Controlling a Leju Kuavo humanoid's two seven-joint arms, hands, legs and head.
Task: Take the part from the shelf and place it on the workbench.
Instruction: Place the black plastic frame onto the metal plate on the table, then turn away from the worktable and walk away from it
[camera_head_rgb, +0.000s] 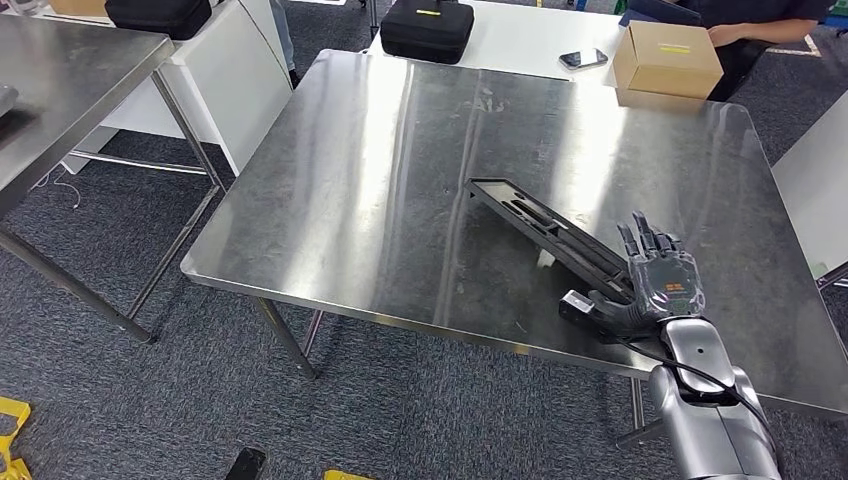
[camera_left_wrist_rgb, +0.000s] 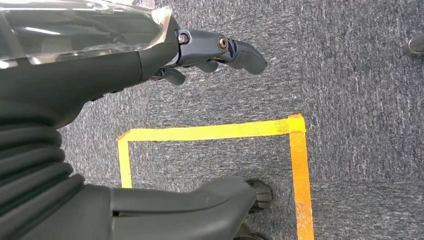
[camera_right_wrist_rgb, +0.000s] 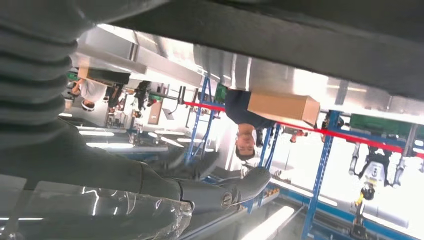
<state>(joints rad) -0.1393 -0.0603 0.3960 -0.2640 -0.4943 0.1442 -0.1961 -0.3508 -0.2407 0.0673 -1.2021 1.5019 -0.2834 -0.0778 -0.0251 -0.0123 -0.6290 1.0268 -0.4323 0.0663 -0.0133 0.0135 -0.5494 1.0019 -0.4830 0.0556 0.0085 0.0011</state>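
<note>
Part, a long flat black tray-like piece, sits on the steel worktop, near-right area, far end touching the surface, near end at my open right robot hand. That robot hand is open at the near end, fingers spread upward; the part tilts up toward me. My left robot hand hangs over carpet and yellow floor tape, fingers loosely curled, holding nothing. Handling guess: stiff moulded plastic, light, smooth so could slip; long lever from an end grip, so it may sag or twist. Better hold would be mid-length along an edge. Cardboard box at far right has a yellow label, text too small to read. Phone and black case sit far on a white table. No readable writing on the part.
</note>
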